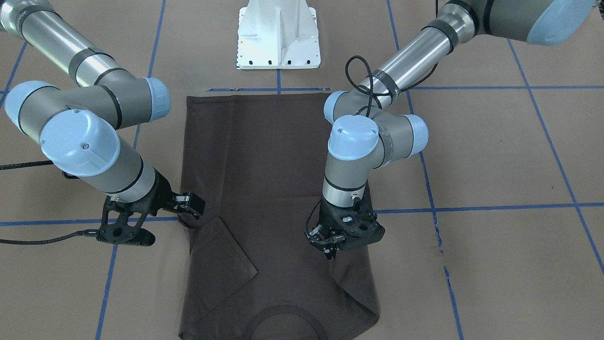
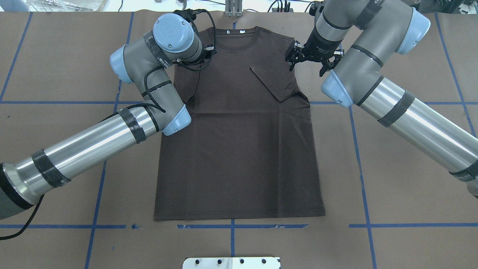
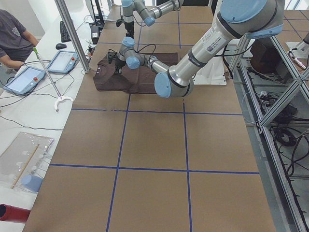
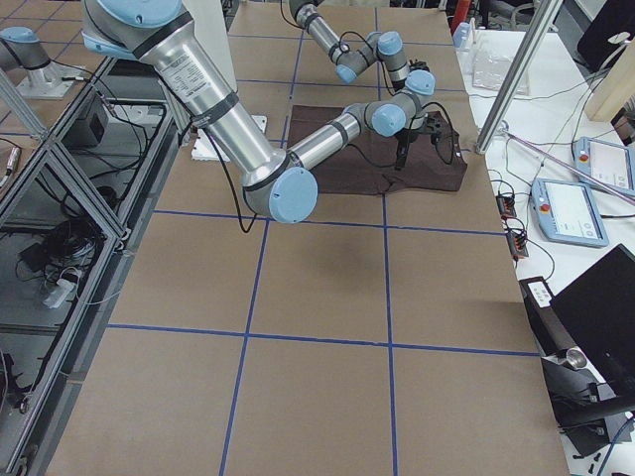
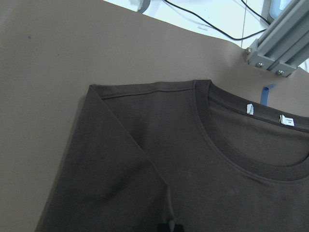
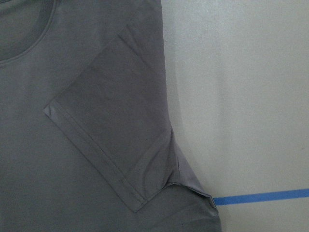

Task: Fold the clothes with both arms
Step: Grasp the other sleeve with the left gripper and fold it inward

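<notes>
The dark brown T-shirt (image 2: 239, 149) lies flat on the brown table, collar (image 2: 239, 35) at the far edge. Its right sleeve (image 2: 274, 82) is folded in onto the chest and also shows in the right wrist view (image 6: 111, 121). My right gripper (image 2: 307, 66) is open and empty, just above the shirt's right shoulder edge. My left gripper (image 1: 330, 254) points down onto the left shoulder area. Its fingertips sit close together at the bottom of the left wrist view (image 5: 168, 227), pinching a fold of the T-shirt (image 5: 217, 193). In the overhead view the left wrist hides that gripper.
The white base pedestal (image 1: 278, 38) stands at the robot's side of the table. Blue tape lines (image 2: 231, 226) cross the brown paper. An aluminium frame post (image 5: 277, 43) stands just beyond the collar. An operator (image 3: 14, 36) sits with tablets past the far edge.
</notes>
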Controlling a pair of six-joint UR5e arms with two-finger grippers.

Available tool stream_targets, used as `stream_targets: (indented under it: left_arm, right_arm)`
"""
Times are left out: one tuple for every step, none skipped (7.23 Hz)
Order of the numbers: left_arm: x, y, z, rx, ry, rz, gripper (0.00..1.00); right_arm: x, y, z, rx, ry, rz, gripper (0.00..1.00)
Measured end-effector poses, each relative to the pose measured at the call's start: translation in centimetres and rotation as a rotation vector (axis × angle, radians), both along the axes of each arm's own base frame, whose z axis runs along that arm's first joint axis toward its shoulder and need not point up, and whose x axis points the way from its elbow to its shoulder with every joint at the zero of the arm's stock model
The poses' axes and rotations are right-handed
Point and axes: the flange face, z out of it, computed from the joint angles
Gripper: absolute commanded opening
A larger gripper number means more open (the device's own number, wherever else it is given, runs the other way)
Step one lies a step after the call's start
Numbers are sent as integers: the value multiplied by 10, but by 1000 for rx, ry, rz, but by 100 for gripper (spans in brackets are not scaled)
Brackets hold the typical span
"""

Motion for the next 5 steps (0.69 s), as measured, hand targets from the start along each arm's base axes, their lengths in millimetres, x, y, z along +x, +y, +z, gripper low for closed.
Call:
stream_targets:
  left_arm:
    - [6,3,-2,1,1,7,0]
    - [10,6,-4,2,2,13,0]
    - [13,8,-4,2,3,17,70]
    - [14,10,-3,3,1,21,100]
    - [15,10,-2,7,-3,25,100]
  right_arm:
    - [0,0,1,0,2,-1,100]
    - [0,0,3,0,3,-2,100]
    - [0,0,5,-1,5,-3,100]
    - [0,0,5,-1,5,-4,100]
    - [0,0,6,2,4,-5,100]
